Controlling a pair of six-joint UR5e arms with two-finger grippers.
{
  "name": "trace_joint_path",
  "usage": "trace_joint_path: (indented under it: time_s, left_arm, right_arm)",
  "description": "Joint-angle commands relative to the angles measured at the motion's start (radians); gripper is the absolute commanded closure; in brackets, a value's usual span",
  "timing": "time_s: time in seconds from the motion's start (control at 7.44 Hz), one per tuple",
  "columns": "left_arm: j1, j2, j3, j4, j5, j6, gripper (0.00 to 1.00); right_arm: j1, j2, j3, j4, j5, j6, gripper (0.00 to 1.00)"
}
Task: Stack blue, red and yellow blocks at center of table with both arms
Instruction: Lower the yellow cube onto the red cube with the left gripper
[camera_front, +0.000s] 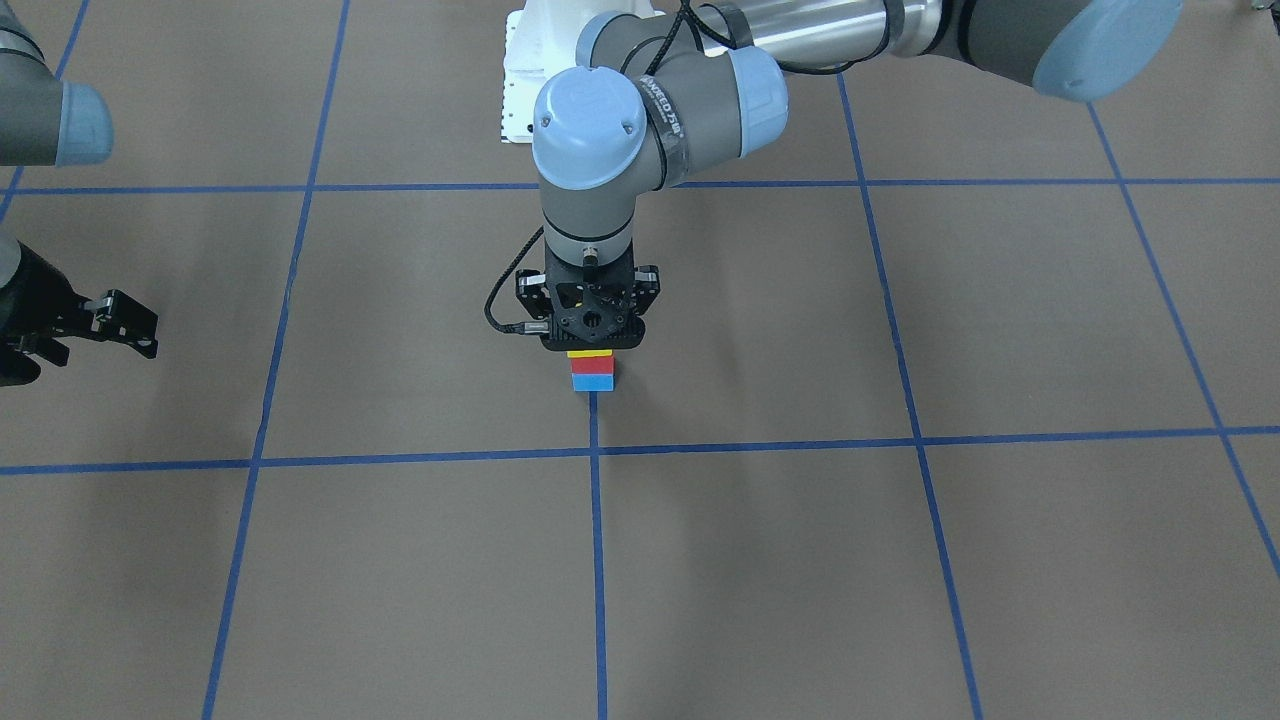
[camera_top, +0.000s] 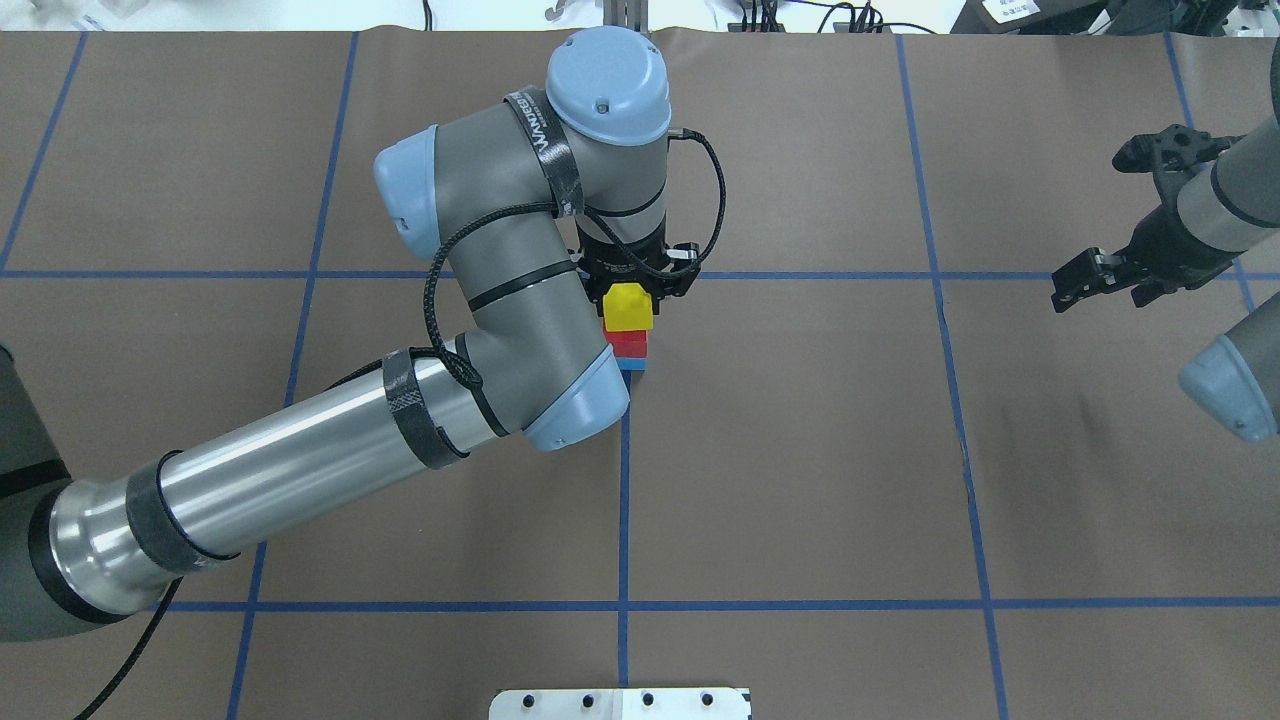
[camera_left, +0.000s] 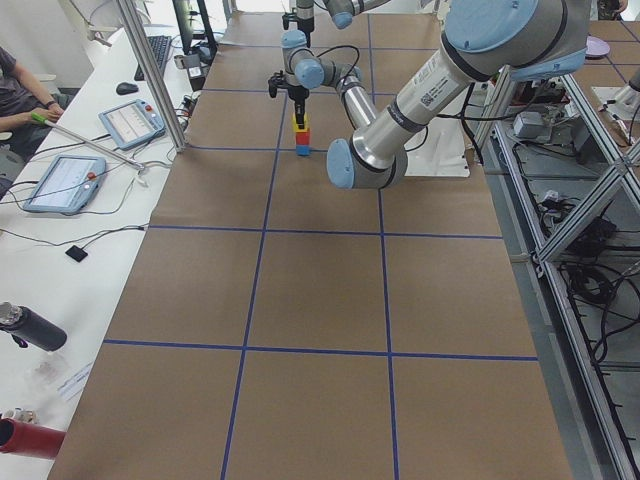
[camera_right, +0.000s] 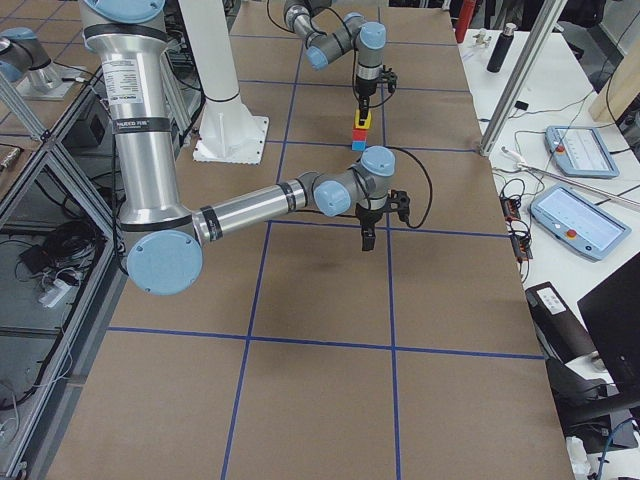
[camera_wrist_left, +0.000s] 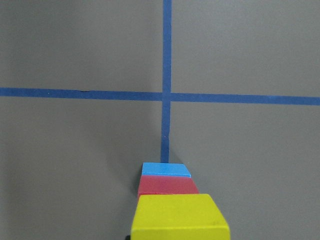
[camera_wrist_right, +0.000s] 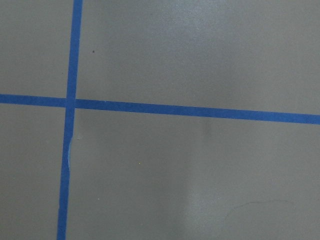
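The three blocks stand as one stack on the table (camera_top: 800, 450), by the centre tape crossing. The blue block (camera_front: 592, 383) is at the bottom, the red block (camera_front: 591, 366) in the middle and the yellow block (camera_top: 628, 306) on top. My left gripper (camera_top: 634, 290) points straight down over the stack, its fingers close against the yellow block's sides, shut on it. In the left wrist view the yellow block (camera_wrist_left: 180, 217) fills the bottom edge, with red (camera_wrist_left: 167, 186) and blue (camera_wrist_left: 166, 170) beyond it. My right gripper (camera_top: 1105, 215) hangs open and empty far to the right.
The white bolted pedestal (camera_top: 620, 703) sits at the near table edge. My left arm's wrist joint hangs just beside the stack. Side benches hold tablets (camera_left: 65, 182), cables and a seated person (camera_left: 20, 95).
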Motion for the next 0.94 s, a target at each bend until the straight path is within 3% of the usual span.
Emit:
trace_joint_path:
  time_s: [0.0, 0.81]
  left_arm:
    - [0.0, 0.006, -0.002, 0.0, 0.0, -0.001, 1.0]
    - [0.0, 0.008, 0.0, 0.0, 0.0, -0.008, 1.0]
  right_arm:
    - [0.0, -0.001, 0.001, 0.0, 0.0, 0.0, 0.0]
    - [0.0, -0.001, 0.001, 0.0, 0.0, 0.0, 0.0]
